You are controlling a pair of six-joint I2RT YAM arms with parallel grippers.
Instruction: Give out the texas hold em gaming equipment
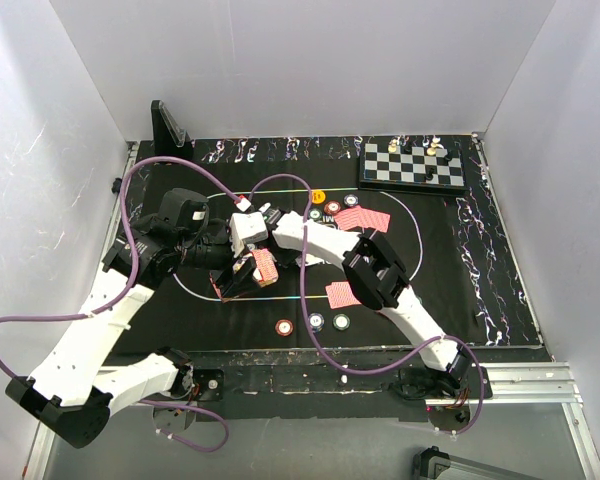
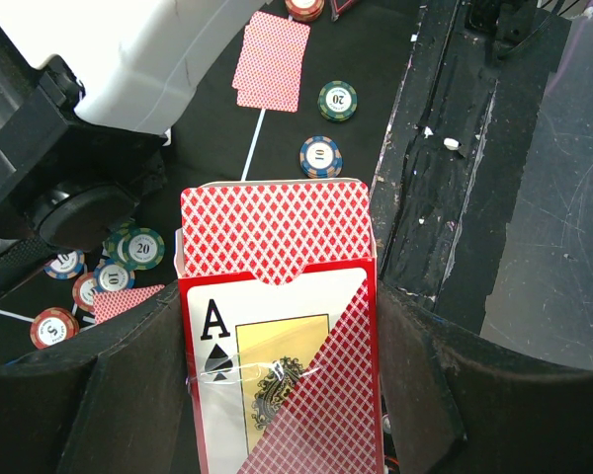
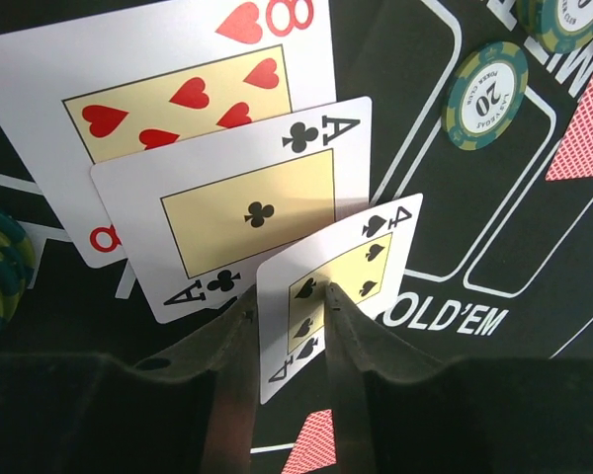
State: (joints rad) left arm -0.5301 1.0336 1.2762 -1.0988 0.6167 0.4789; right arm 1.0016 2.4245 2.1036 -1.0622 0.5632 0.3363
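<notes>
— White walls on three sides, black mat (image 1: 450,250) across the table. What sits nearest you?

— Closest to the arm bases, three poker chips (image 1: 316,321) lie in a row by the mat's near edge, with the near face-down cards (image 1: 342,293) just behind them. Past those, my left gripper (image 2: 277,296) is clamped on the card box (image 2: 277,346), one finger on each long side. The red-backed deck (image 2: 275,227) sticks out of the box's open top.

— And the right?

— My right gripper (image 3: 288,301) has its fingers almost together, with the four of spades (image 3: 366,247) between them, slanted over the mat. I read that as a pinch on the card's near end. Beyond it, the ace of clubs (image 3: 247,207) and eight of hearts (image 3: 178,89) lie face up, overlapping.

— How will that card handle?

— Light, thin, slick and bendy, I'd judge. An edge pinch is the only hold: squeeze hard and it bows, ease off and it slips. The box looks stiffer and should take a grip on its sides.

— Farther out?

— The far face-down cards (image 1: 362,220), a yellow button (image 1: 318,196), then the chessboard (image 1: 413,165) at the far right, which isn't mine to deal.
</notes>
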